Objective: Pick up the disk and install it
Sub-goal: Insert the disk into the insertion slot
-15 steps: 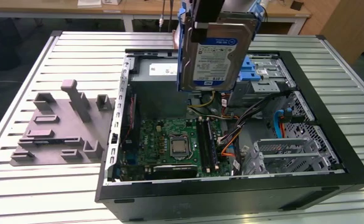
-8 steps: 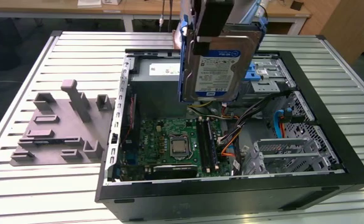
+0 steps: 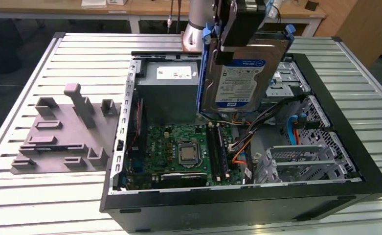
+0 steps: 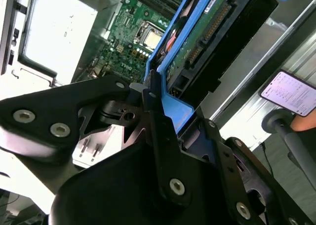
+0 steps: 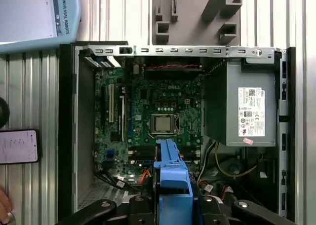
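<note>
Disk (image 3: 233, 81) held upright above an open case (image 3: 243, 208).
The gripper (image 3: 244, 45) is clamped on the disk's blue carrier edge. The disk hangs on end, clear of the motherboard (image 3: 177, 149) and beside the drive cage (image 3: 287, 83), likely to avoid cables.

exterior view: high, oblique, mid range, looking down on the table (image 3: 47, 205) and into the open case (image 3: 243, 205). first wrist view: straight down into the case, disk (image 5: 173, 185) edge close under the lens. second wrist view: very near, tilted, along the gripper (image 4: 175, 111) and disk. all three share the board (image 3: 184, 152).
</note>
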Controlling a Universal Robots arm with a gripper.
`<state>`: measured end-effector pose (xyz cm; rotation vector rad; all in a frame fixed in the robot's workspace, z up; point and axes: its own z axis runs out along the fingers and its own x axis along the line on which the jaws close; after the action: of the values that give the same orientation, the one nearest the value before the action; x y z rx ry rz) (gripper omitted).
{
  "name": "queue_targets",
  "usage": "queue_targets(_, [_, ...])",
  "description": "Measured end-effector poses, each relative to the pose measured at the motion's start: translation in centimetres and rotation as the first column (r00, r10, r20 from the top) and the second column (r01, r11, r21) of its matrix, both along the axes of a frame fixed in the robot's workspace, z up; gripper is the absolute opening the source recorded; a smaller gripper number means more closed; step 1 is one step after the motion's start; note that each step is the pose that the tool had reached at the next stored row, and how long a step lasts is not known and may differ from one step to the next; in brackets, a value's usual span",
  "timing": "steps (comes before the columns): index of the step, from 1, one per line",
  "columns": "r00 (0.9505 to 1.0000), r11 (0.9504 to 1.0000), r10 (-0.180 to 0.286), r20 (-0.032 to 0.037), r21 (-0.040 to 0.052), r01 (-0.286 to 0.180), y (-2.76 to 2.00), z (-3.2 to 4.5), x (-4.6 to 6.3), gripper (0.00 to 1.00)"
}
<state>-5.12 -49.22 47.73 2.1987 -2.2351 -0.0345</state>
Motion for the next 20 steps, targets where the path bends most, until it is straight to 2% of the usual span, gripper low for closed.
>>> queue_targets(4, [1.0,1.0,0.0,0.0047,-0.0001,0.0,-0.19,-0.22,0.1,0.36])
queue_targets(6, [1.0,1.0,0.0,0.0083,0.0001,0.0,-0.49,-0.36,0.1,0.36])
queue_targets(9, [0.9999,1.0,0.0,0.0114,0.0002,0.0,-1.28,-0.56,0.1,0.36])
queue_targets(14, [0.9999,1.0,0.0,0.012,0.0001,0.0,-2.7,-0.78,0.1,0.36])
queue_targets(17, [0.9999,1.0,0.0,0.0119,-0.0029,0.0,-3.25,-0.84,0.1,0.36])
queue_targets(20, [0.9999,0.9999,0.0,0.012,-0.0105,0.0,-3.65,-0.9,0.1,0.36])
